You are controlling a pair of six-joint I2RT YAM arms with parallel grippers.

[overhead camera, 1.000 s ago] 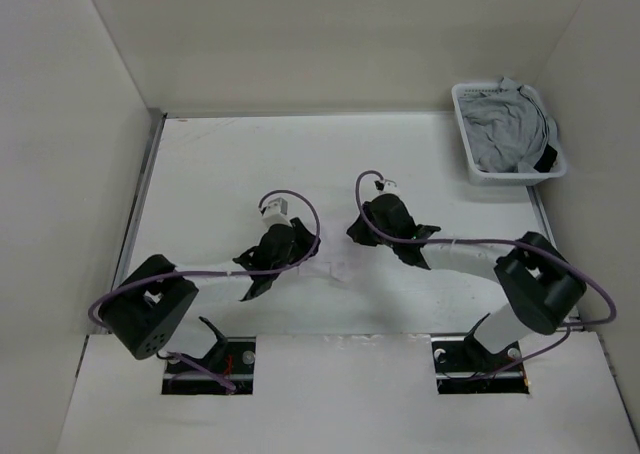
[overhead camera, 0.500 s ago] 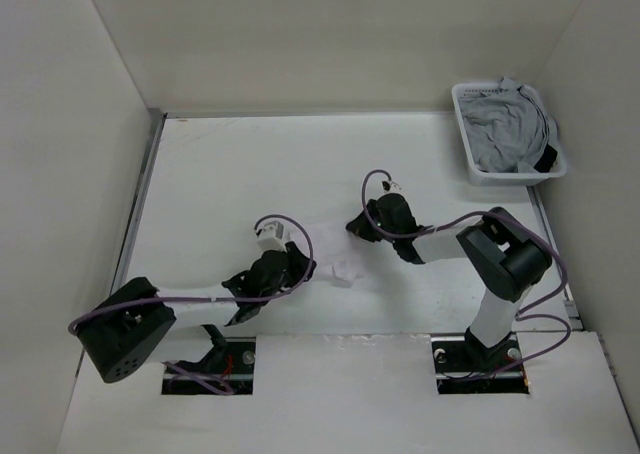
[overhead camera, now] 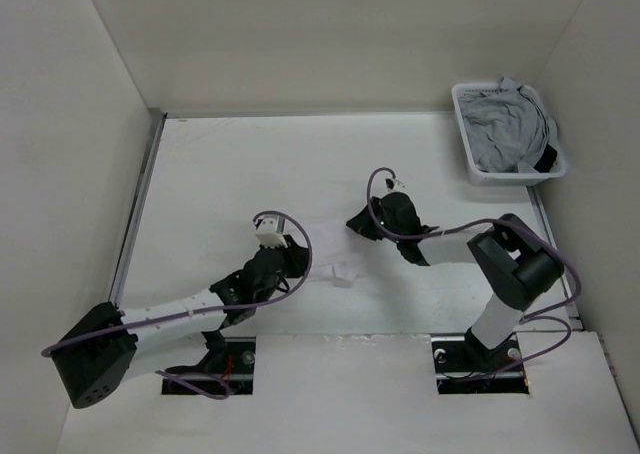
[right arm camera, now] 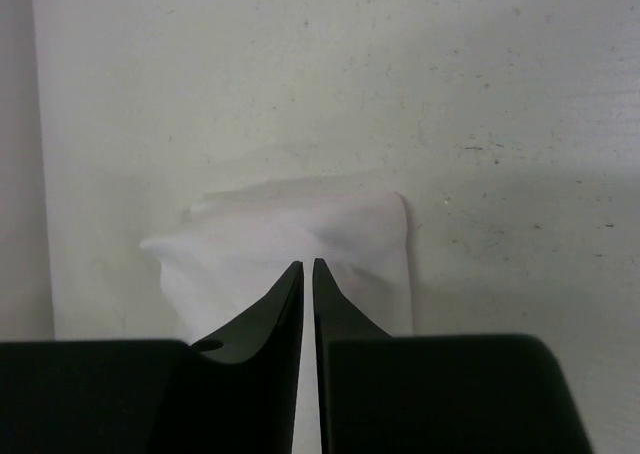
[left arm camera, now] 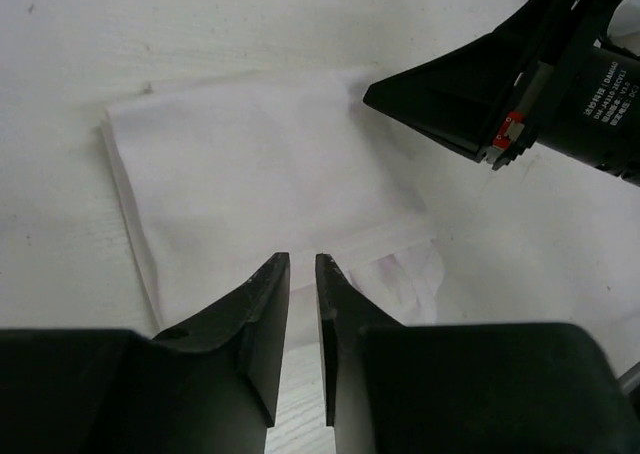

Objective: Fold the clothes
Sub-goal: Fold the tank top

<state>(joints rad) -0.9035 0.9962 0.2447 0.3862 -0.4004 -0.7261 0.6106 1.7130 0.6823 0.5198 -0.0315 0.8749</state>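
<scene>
Table (overhead camera: 200, 174) bears folded white clothes (left arm camera: 260, 174) (rectangle); left end effector (left arm camera: 302, 264), right end effector (right arm camera: 308, 266) narrow.

The left arm (overhead camera: 170, 314) stretches low from the table's (overhead camera: 220, 174) near left corner toward its middle, left gripper (left arm camera: 298, 264) fingers narrowly apart. The right arm (overhead camera: 515, 269) is folded, elbow high, right gripper (right arm camera: 308, 266) showing only a thin slit.
</scene>
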